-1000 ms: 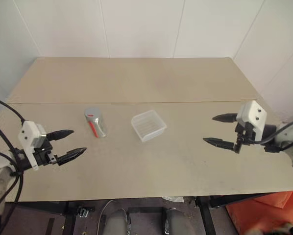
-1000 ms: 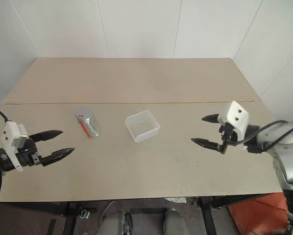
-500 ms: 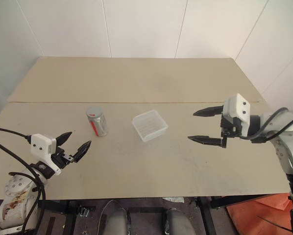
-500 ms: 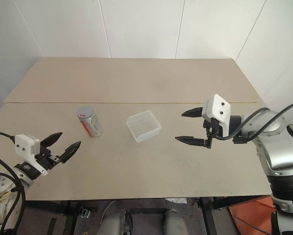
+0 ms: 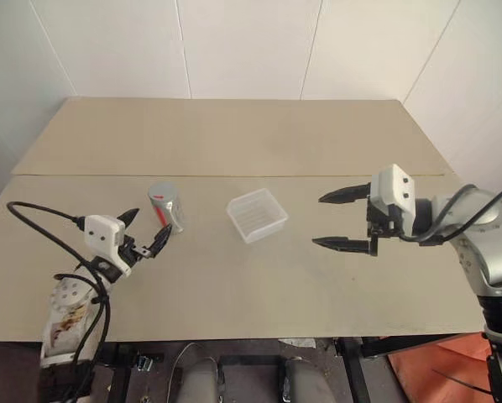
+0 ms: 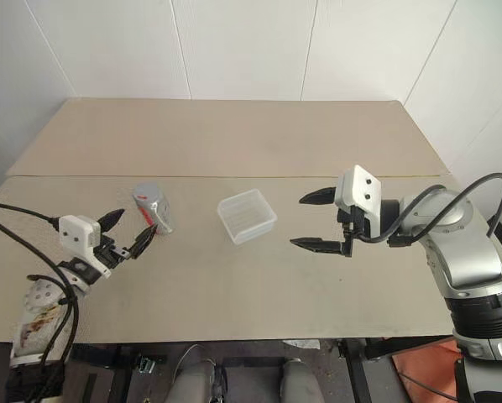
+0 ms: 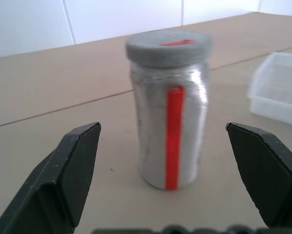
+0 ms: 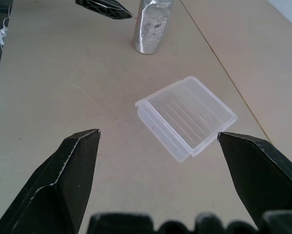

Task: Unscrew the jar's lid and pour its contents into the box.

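The jar stands upright on the table, left of centre, with a red stripe down its side and the grey lid screwed on. Its contents cannot be made out through the wall. The translucent box sits just right of the jar, opening upward. My left gripper is open and points at the jar from the near left, its fingertips just short of it; in the left wrist view the jar stands between the two fingers. My right gripper is open, right of the box and pointing toward it.
The tan table has a seam running across its middle and white walls behind it. An orange object lies on the floor by the near right corner.
My left gripper has moved forward and right, up to the jar, and now points level at it. My right gripper has shifted left toward the box. Jar and box have not moved.
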{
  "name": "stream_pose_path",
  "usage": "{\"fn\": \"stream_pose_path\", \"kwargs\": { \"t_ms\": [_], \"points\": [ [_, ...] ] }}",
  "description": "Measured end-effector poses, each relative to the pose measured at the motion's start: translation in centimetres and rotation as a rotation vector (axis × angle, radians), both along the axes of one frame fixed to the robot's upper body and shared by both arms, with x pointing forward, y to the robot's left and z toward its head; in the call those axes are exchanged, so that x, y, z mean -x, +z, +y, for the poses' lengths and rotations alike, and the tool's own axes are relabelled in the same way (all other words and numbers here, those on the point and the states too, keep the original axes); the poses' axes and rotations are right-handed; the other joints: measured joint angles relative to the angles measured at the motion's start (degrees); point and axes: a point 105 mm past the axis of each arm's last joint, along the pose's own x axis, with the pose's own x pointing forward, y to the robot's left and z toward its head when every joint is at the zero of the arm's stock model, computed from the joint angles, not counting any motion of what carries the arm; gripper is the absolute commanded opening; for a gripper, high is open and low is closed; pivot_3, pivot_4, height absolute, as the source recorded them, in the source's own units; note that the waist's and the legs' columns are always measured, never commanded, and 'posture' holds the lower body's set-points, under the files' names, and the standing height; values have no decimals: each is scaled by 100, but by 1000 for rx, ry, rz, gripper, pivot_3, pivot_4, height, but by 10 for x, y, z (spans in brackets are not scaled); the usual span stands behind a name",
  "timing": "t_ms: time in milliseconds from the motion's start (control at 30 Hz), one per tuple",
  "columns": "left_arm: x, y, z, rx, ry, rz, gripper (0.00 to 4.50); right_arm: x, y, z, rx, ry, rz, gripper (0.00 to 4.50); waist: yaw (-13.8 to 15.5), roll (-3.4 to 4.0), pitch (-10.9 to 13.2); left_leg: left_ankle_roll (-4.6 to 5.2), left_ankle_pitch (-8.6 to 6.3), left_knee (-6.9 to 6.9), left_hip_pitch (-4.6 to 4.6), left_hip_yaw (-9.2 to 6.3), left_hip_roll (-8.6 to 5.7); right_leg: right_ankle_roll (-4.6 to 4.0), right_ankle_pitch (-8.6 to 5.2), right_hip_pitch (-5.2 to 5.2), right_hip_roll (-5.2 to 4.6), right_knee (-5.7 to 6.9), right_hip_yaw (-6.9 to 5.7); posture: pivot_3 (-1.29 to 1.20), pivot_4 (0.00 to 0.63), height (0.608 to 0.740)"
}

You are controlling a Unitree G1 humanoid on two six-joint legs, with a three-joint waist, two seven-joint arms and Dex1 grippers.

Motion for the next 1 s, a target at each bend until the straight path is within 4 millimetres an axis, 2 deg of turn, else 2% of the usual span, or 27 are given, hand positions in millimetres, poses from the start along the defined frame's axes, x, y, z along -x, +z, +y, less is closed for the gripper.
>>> {"fn": "stream_pose_path", "kwargs": {
  "t_ms": [100, 333, 767, 1000],
  "points": [
    [-12, -2, 0, 5, 11, -11, 4464, 1, -1, 3, -2, 10, 2, 4492, 0, 0, 0, 0, 0, 0, -1, 0, -1, 1, 1, 0, -1, 0, -1, 0, 150, 740],
    [-24, -6, -9, 1, -9, -19, 4464, 5, 1, 8, 5, 33, -18, 4492, -3, -1, 0, 0, 0, 0, -2, 0, 0, 4, 3, -1, -1, 1, -2, 0, 150, 740],
    [-34, -10, -28, 8, -37, -21, 4464, 12, -2, 10, 13, 42, -25, 4492, 0, -1, 0, 1, 0, 2, -2, -3, -1, 6, 4, 0, -1, 1, -1, 0, 150, 740],
    [-37, -15, -36, 50, 59, -33, 4464, 14, -1, 13, 15, 52, -29, 4492, -1, -1, 0, 1, 0, 2, -3, -38, -1, 7, 5, 1, -1, 0, 0, 0, 150, 740]
  ]
}}
